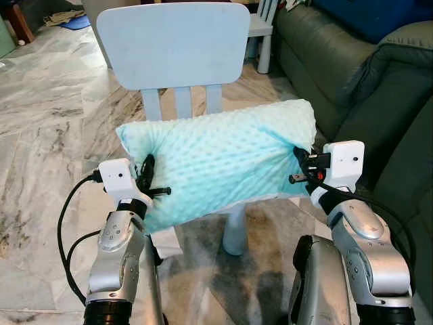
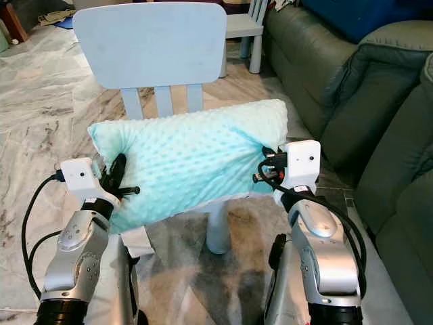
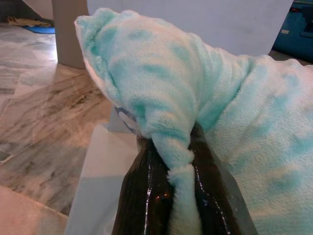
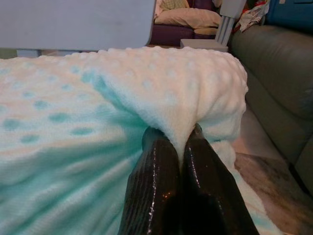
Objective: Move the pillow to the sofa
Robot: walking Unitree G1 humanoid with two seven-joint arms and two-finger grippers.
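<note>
The mint dotted pillow (image 1: 216, 159) is pinched at opposite ends by the left gripper (image 1: 150, 177) and the right gripper (image 1: 302, 167), each clamped on a fold of fabric, above the pale blue chair (image 1: 174, 47); transfer to the dark green sofa (image 1: 352, 88) on the robot's right remains outstanding.

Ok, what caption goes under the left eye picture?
Left pincer and right pincer pinch a mint pillow over the blue chair, sofa alongside.

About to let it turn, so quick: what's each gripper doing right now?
Left gripper: closed on the pillow.
Right gripper: closed on the pillow's other end.
</note>
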